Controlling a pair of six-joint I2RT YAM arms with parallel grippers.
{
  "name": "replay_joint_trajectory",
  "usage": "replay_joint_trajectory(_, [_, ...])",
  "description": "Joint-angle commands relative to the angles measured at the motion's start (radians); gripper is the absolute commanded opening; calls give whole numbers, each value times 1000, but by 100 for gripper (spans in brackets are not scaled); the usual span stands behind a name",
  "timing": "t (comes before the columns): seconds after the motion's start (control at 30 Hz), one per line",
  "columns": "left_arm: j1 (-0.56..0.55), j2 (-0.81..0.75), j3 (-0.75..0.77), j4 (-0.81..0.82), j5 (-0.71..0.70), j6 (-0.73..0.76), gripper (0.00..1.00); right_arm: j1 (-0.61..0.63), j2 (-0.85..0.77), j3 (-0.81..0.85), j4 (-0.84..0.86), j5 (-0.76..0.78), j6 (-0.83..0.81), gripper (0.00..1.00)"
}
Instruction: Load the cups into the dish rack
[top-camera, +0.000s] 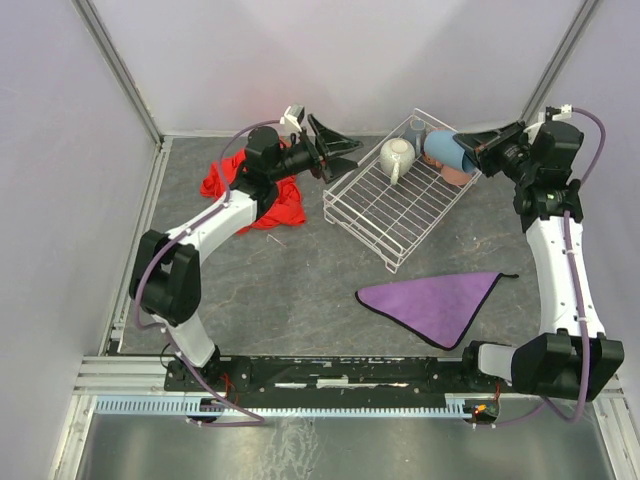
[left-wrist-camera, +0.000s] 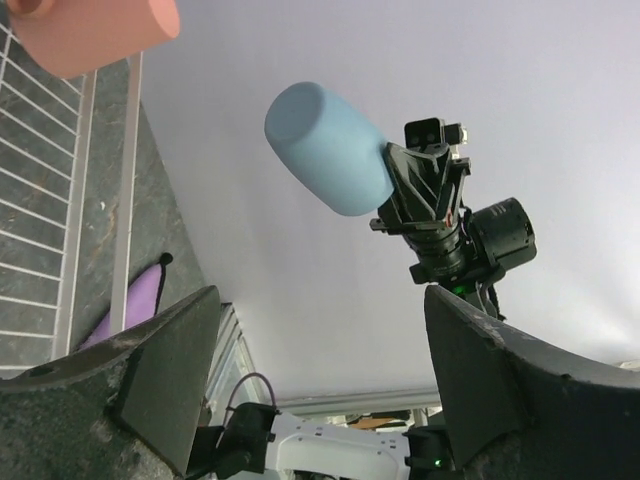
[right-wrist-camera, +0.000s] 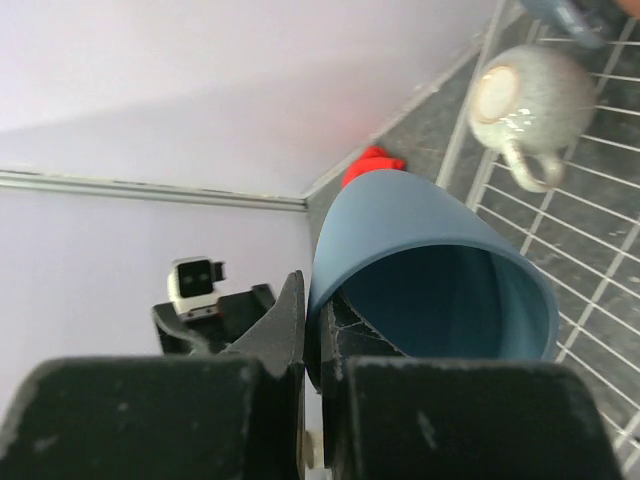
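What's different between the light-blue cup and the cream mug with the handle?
The light-blue cup is pinched by its rim in the right gripper and hangs tilted in the air; the cream mug rests free in the dish rack. The light-blue cup is plain and shows no handle; the cream mug is speckled and has a handle. Both are at the rack's far end.

There's the light-blue cup (top-camera: 446, 150), a speckled cream mug (top-camera: 396, 157), salmon-pink tumbler (top-camera: 460, 176), white wire rack (top-camera: 395, 215); red cloth (top-camera: 262, 196), purple cloth (top-camera: 436, 301), mottled grey tabletop (top-camera: 285, 290).
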Motion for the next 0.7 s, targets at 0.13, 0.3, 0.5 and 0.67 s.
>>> replay_joint_trajectory(0.13, [-57, 107, 168, 67, -62, -117, 91, 66, 11, -35, 288, -75, 205, 1])
replay_joint_trajectory(0.3, [-61, 152, 238, 63, -75, -130, 91, 112, 19, -65, 334, -74, 248, 1])
replay_joint_trajectory(0.5, [-62, 211, 318, 56, -71, -147, 91, 192, 26, -82, 363, -48, 252, 1])
replay_joint_trajectory(0.67, [-64, 219, 347, 10, -75, -124, 91, 242, 40, -73, 373, -34, 249, 1])
